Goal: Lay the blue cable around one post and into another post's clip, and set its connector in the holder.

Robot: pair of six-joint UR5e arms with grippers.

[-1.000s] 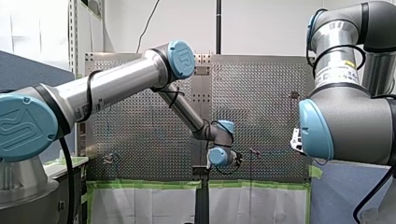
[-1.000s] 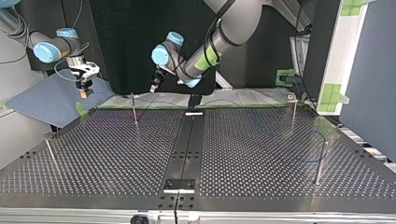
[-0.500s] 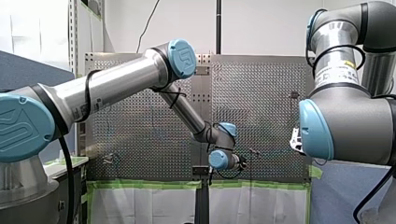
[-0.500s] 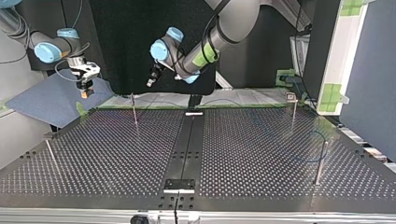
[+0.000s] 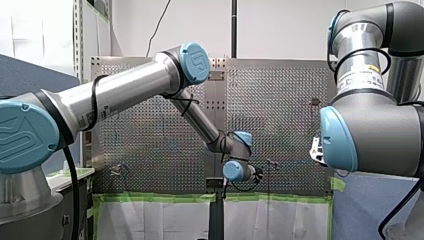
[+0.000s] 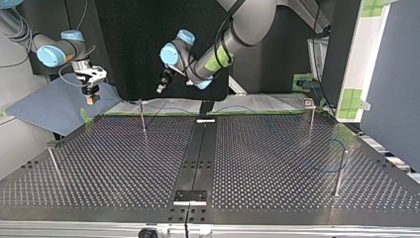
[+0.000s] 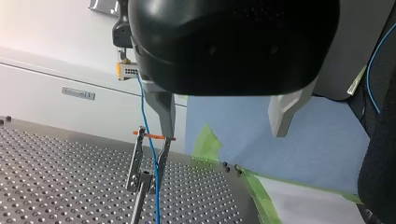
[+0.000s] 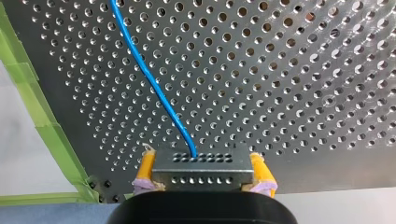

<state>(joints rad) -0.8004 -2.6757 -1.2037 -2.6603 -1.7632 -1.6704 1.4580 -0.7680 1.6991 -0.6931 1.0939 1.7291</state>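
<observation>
Right gripper [image 6: 89, 94]: to the top view's left of the clip post [image 6: 142, 115], higher than its top and out past the table's rim. Its yellow pads [image 8: 146, 164] are clenched on the connector [image 8: 201, 167] at its two short ends, which leaves free the face where the cable exits.

Connector: in the air, well apart from the clip post and in no holder. I cannot tell which fixture is the holder. Held out there, it probably draws the line tight.

Blue cable [image 7: 150, 156]: drops from the connector to the clip post. In the left wrist view it passes between the clip's two prongs, under an orange pin [image 7: 154, 136]. It seems seated, but whether it is gripped or only lies there is unclear.

Clip post: upright on the perforated table [image 6: 277, 163], with the clip at its top, where a line can come down to it from above.

Left gripper [image 7: 224, 133]: just to the top view's right of the clip post and above it. Its metal fingers are spread wide with nothing between them. One finger [image 7: 164, 112] hangs right over the clip beside the cable, probably placed to guide or press the line.

Thin post [image 6: 339, 171]: well to the top view's right of the clip post. A blue loop curves by its upper part, so the cable appears to be routed round it.

Stage: the routing looks mostly done, and the connector is not yet set in its holder.
</observation>
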